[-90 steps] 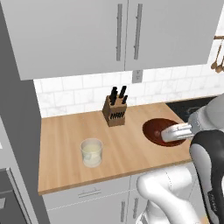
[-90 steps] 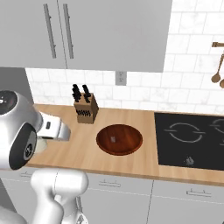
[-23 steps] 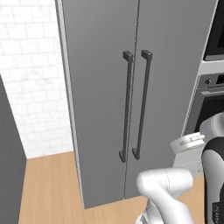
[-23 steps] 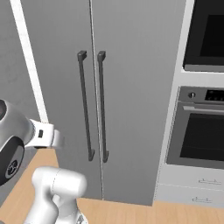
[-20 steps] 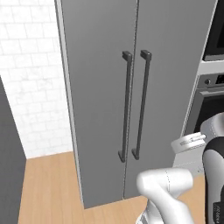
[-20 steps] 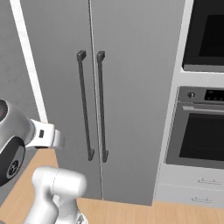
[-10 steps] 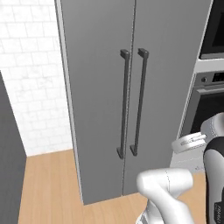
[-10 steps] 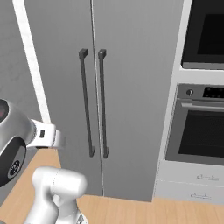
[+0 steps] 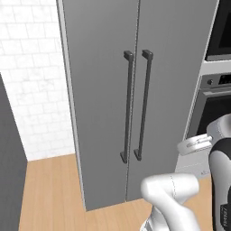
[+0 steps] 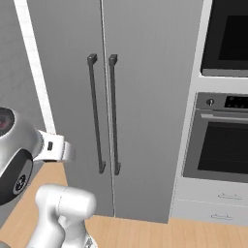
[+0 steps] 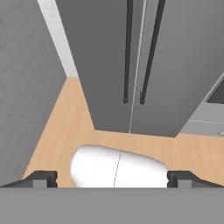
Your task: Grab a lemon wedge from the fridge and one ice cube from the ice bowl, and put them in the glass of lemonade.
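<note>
Tall grey two-door fridge (image 9: 135, 90) stands shut straight ahead of the base, both doors closed, so the lemon wedge is presumably inside and hidden. Count: two doors, two long dark vertical bar handles, left handle (image 10: 95, 114) and right handle (image 10: 114, 114), just beside each other either side of the centre seam; one built-in oven stack (image 10: 223, 131) to the fridge's right, one wood floor (image 9: 49, 194) below. Gripper (image 11: 113, 179) hangs back from the doors, pointing down and forward, fingers (image 11: 41, 178) spread wide apart, holding nothing. Handling guess: doors are stiff and heavy-ish, hinged at the outer edges, so the pull should go on a bar handle around mid-height, fingers closing across the bar; bars look smooth, may slip if gripped near the ends. The wedge itself is likely light, soft and slippery, so pinch it gently.
</note>
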Robot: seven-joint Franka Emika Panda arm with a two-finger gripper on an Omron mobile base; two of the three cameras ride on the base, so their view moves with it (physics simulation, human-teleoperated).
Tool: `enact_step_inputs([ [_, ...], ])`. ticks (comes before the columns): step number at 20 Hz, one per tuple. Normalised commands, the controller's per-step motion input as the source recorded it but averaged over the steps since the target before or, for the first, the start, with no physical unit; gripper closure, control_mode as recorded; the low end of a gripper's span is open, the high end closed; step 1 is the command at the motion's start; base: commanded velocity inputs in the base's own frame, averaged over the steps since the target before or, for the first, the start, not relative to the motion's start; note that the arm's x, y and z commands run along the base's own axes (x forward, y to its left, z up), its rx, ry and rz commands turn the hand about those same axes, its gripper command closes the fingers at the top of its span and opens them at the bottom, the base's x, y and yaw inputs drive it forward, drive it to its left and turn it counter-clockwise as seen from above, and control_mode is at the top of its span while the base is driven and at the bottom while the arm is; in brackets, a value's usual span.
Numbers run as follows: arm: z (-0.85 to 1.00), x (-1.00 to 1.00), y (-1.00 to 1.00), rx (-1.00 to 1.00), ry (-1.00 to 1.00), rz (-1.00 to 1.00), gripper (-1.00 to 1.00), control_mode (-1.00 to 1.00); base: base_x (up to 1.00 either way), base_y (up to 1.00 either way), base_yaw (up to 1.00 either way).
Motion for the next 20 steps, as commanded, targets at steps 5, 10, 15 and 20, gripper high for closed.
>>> enact_step_inputs([
  [5, 0.00, 0.97, -0.38, 0.00, -0.11, 0.00, -1.00, -1.00, 0.00, 0.00, 0.00],
  [10, 0.00, 1.00, -0.02, -0.02, -0.17, 0.00, -1.00, -1.00, 0.00, 0.00, 0.00],
  [15, 0.01, 1.00, -0.08, -0.05, -0.14, -0.03, -1.00, -1.00, 0.00, 0.00, 0.00],
  [20, 0.02, 0.78, -0.35, -0.01, -0.01, -0.12, -1.00, -1.00, 0.00, 0.00, 0.00],
])
